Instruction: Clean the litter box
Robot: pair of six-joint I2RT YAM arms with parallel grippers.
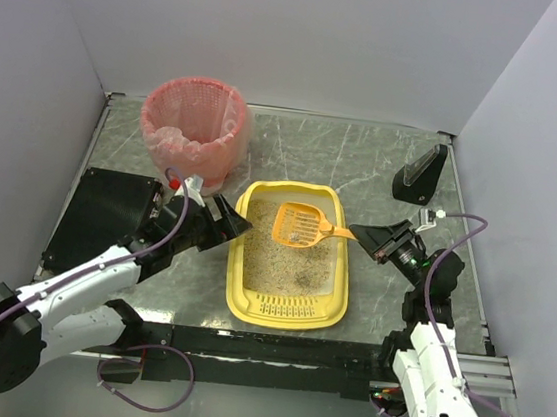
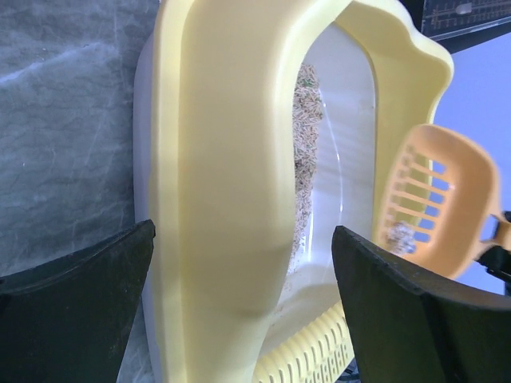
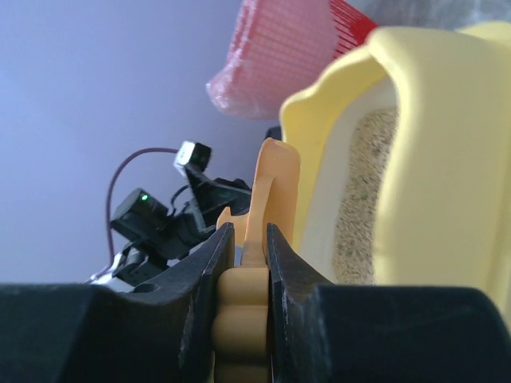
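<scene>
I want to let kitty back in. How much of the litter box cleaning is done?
Early. Done: the right gripper is shut on the handle of the orange scoop. In hand: the scoop hangs over the litter box holding a small clump; the open left gripper straddles its rim. Left: dark bits lie in the litter, and the clump must reach the pink-lined basket.
</scene>
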